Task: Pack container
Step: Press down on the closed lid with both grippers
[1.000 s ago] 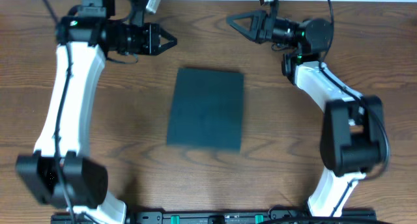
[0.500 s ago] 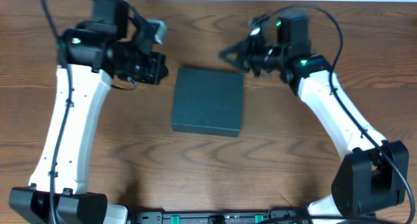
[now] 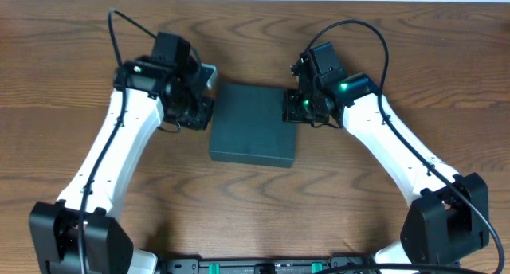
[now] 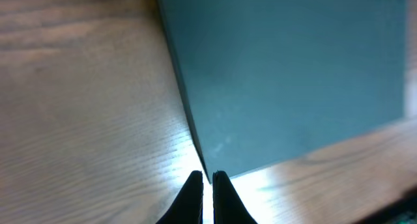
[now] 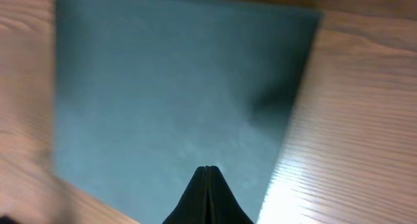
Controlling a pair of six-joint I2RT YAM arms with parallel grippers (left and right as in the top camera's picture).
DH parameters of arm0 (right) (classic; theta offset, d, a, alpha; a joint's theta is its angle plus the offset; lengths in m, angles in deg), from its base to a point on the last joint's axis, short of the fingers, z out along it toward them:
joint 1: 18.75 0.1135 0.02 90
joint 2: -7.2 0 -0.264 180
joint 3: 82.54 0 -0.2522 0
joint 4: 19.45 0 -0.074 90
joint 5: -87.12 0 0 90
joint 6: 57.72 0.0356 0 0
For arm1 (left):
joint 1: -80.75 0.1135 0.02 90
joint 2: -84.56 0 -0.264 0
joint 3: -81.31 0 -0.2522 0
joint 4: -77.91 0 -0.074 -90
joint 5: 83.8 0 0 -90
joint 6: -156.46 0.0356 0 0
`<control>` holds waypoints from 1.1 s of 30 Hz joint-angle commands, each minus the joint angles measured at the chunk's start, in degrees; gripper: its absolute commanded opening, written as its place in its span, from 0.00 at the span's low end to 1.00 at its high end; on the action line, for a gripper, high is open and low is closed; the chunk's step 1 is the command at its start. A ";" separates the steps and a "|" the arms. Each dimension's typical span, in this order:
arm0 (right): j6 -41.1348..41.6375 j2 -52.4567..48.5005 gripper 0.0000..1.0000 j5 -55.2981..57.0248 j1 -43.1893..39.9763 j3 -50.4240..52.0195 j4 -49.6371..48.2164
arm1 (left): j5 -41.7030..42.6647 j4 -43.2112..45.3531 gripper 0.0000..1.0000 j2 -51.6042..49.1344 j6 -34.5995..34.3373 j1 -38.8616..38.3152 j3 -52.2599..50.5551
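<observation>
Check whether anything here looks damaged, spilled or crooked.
Nothing stands out. The container lies flat and closed on the table, with no dent or spill visible. The left gripper and right gripper sit at its opposite sides.

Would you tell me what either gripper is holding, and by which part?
Nothing is held: left gripper and right gripper are shut, empty, at the container.

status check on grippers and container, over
Left gripper shut, left edge of container. Right gripper shut over its right edge. It's closed, nothing blocking.
</observation>
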 commanded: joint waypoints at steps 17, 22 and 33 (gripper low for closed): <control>-9.77 0.96 0.01 3.45 0.35 -0.13 5.66 | 0.46 14.71 0.06 -1.22 -3.72 -2.67 -18.97; -11.61 0.94 0.01 3.67 0.35 -0.13 5.86 | 1.62 15.41 0.05 -1.20 -4.22 -5.40 -18.97; -11.93 0.46 0.01 11.21 0.35 1.25 5.57 | -1.81 16.55 0.06 -1.20 -6.21 -7.19 -18.97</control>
